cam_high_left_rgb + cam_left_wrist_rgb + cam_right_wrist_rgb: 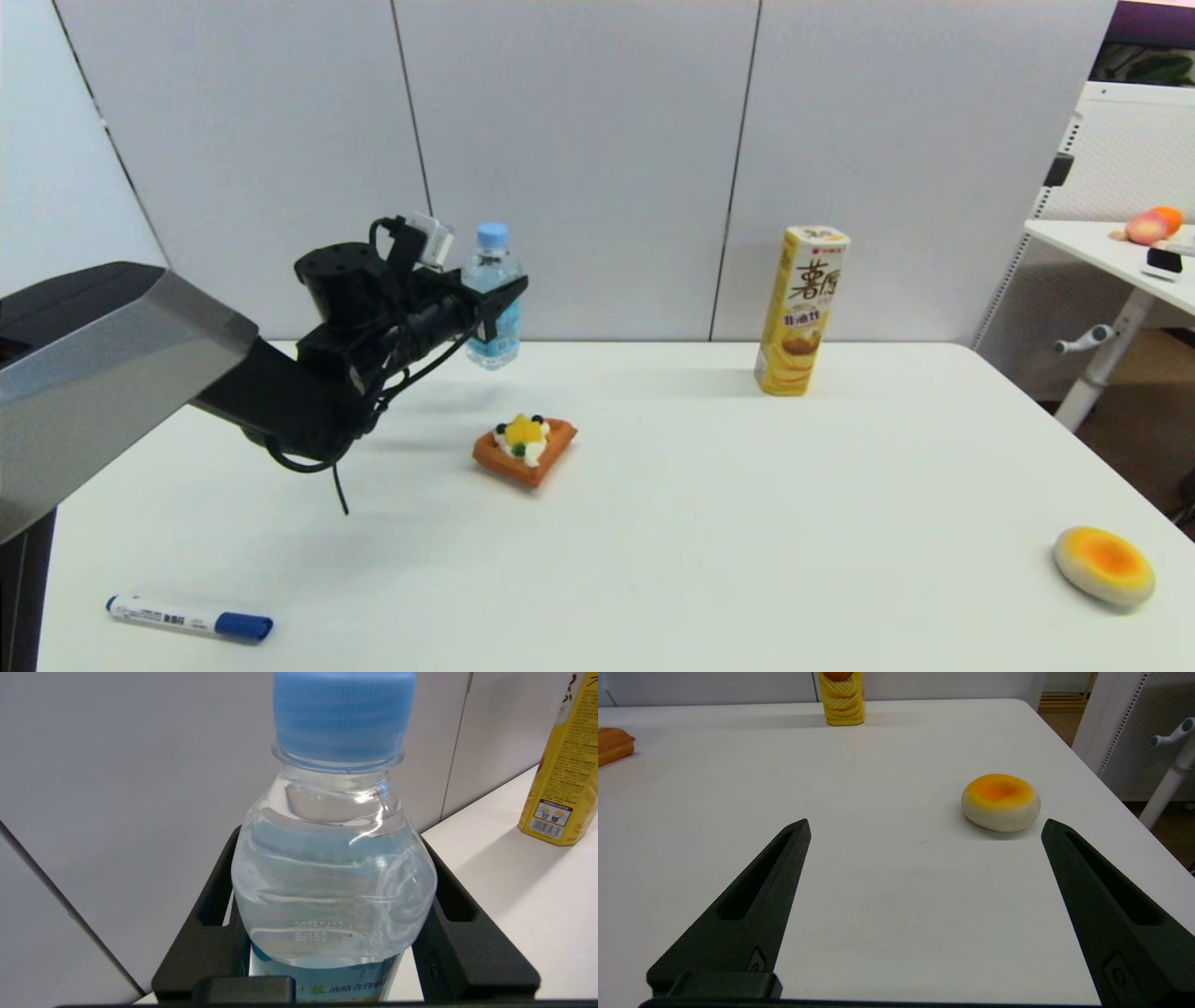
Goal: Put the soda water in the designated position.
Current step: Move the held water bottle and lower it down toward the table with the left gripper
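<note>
Left gripper clamped soda water at label, bottle upright, held clear above table near far edge. Right gripper parked, spread wide. Advice: carry level, lower straight, avoid waffle and crisps canister, release after base seats.

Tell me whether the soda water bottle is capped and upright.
Capped and upright: the soda water carries its blue cap on top, held vertical by the left gripper above the table.

Waffle lies left of canister.
</note>
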